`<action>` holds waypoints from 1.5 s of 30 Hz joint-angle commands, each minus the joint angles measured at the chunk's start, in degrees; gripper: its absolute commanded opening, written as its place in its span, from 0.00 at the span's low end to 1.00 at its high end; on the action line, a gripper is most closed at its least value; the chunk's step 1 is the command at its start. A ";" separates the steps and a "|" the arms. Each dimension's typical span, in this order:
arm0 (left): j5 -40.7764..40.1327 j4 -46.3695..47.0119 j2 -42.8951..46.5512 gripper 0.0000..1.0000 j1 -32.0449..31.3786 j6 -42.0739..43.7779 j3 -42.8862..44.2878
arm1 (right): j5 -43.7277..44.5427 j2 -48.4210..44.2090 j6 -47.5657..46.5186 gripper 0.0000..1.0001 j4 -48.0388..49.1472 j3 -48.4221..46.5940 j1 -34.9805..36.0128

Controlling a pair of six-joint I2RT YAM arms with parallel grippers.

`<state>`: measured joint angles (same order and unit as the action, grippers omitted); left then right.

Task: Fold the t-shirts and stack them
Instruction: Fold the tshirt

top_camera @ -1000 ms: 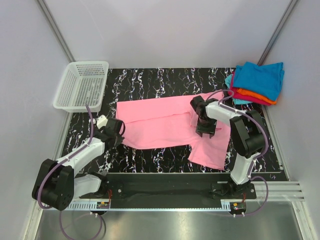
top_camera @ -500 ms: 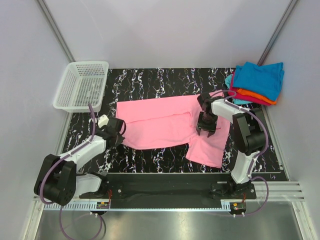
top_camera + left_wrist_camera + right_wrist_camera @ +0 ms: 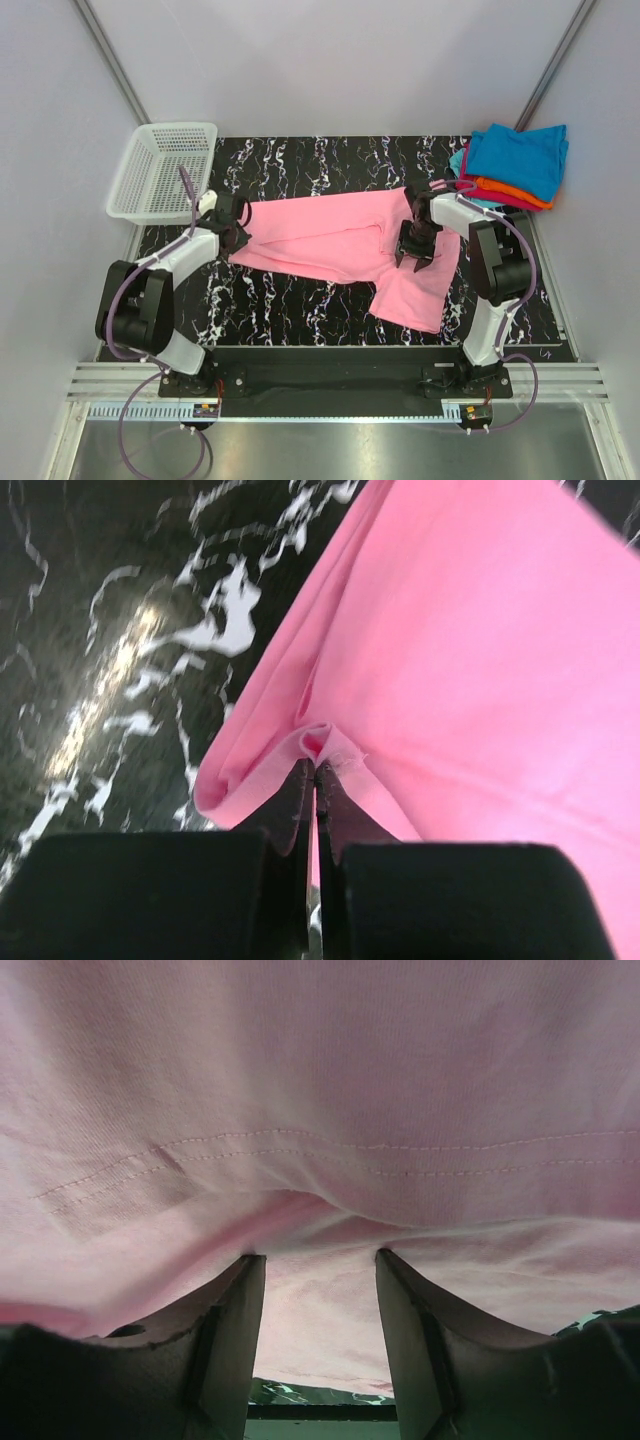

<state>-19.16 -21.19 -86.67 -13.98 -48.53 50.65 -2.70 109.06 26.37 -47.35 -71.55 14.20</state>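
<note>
A bright pink t-shirt [image 3: 330,240] lies across the black marble table [image 3: 300,160], partly folded, one part hanging toward the front right. My left gripper [image 3: 236,236] is shut on the shirt's left edge; the left wrist view shows the fingers [image 3: 295,805] pinching a fold of pink cloth [image 3: 480,660]. My right gripper [image 3: 414,255] is open, its fingers [image 3: 225,1310] pressed down onto the pink cloth [image 3: 320,1110] near a stitched hem. A stack of folded shirts [image 3: 515,165], teal-blue on top with orange and magenta below, sits at the back right corner.
A white plastic mesh basket [image 3: 165,170] stands at the back left corner, close to my left arm. Grey walls enclose the table on three sides. Bare marble shows along the back and the front left.
My left gripper has moved toward the back with the shirt's left edge, drawing the cloth narrower. My right gripper turned a little almost in place on the shirt.
</note>
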 commanded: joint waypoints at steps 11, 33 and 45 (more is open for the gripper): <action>3.86 6.51 -3.68 0.00 2.64 3.53 2.34 | 4.54 -15.78 1.92 0.56 2.62 5.88 -1.54; 6.41 8.18 -3.24 0.00 2.64 3.62 1.20 | 14.64 -41.46 29.68 0.48 -9.24 28.39 4.17; 7.20 8.53 -1.75 0.00 2.64 3.62 -0.29 | 13.51 -48.15 48.15 0.38 -4.32 38.41 11.28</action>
<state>-12.82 -14.90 -90.80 -11.42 -45.43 50.94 8.84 61.87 67.75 -53.19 -33.21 23.31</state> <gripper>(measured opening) 0.012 0.379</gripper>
